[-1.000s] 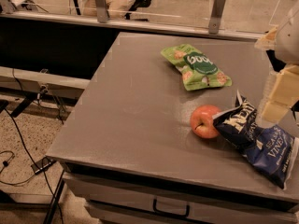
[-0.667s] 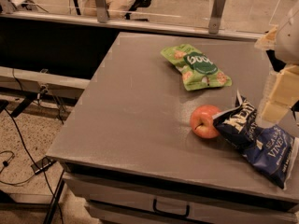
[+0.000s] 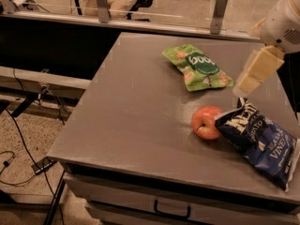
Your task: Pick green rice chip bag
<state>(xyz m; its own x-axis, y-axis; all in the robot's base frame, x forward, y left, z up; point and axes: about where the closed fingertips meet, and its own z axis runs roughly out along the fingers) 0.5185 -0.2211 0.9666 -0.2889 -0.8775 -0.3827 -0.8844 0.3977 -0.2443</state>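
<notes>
On the worktop (image 3: 126, 125) the green bag (image 3: 197, 68) lies flat near the far middle, logo up. We judge it light, soft, crinkly and apt to slide, so we would pinch its puffed middle from above. The apple (image 3: 205, 122) touches the blue bag (image 3: 262, 142). The gripper (image 3: 255, 74) hangs just right of the green bag; we cannot tell whether it is open.

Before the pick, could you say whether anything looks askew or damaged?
Nothing stands out: green rice chip bag, apple and blue chip bag lie unspilled on the table; gripper hovers over its right edge.
</notes>
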